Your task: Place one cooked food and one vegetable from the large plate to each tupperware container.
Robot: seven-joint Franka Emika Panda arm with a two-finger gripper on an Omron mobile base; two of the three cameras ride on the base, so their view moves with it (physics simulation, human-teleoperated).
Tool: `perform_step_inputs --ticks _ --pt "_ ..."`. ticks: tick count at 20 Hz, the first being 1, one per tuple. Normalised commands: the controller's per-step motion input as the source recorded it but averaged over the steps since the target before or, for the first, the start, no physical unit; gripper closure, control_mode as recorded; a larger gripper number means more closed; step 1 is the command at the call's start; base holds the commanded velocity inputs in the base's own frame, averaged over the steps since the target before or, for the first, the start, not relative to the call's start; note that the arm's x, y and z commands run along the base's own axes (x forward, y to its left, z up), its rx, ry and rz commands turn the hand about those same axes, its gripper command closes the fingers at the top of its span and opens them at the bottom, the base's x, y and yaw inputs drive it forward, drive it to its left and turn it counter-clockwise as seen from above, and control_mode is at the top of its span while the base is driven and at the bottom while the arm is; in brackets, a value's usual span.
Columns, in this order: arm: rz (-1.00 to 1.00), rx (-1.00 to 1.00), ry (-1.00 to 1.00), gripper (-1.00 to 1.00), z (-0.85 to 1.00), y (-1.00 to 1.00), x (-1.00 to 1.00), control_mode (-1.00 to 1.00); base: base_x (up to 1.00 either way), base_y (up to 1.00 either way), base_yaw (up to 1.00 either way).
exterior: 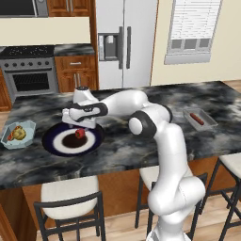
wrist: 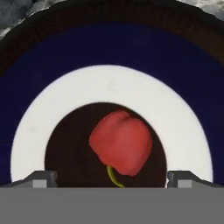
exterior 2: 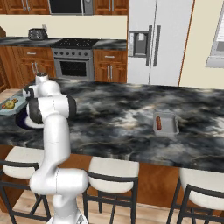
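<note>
Between the wide-open pincer tips, a red pepper lies on the large plate.

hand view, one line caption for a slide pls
Open gripper poised over a red bell pepper with a green stem lying in the dark centre of the large navy-rimmed round plate.

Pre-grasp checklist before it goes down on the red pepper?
1. Gripper open: ok, fingertips stand wide apart.
2. Red pepper between the fingertips: ok, centred in the hand view.
3. Pepper alone on the large plate: ok, nothing beside it in the dark centre.
4. Right tupperware container lacks a vegetable: ok, it holds one reddish sausage-like piece.
5. Left tupperware container already filled: ok, a yellowish and a red item inside.
6. Height above the pepper: cannot tell.
</note>
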Motion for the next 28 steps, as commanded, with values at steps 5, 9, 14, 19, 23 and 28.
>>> perform_step_inputs --ticks 5,9,14,19,23,28 --pt "0.0 0.0 0.0 -1.0 -0.09 0.0 -0.02 -1.0 0.0 0.0 0.0" --pt "0.0 0.0 0.01 -1.0 -0.09 -0.05 0.0 -1.0 0.0 0.0 0.0" --pt "0.0 0.0 0.03 -1.0 -0.25 -0.23 0.0 -1.0 0.0 0.0 0.0" --pt "0.0 0.0 0.01 -1.0 -0.23 -0.05 0.0 -1.0 0.0 0.0 0.0" --pt "0.0 0.0 0.0 -1.0 -0.11 0.04 0.05 -1.0 0.0 0.0 0.0" --pt "0.0 0.0 0.01 -1.0 -0.22 0.0 0.0 -1.0 0.0 0.0 0.0"
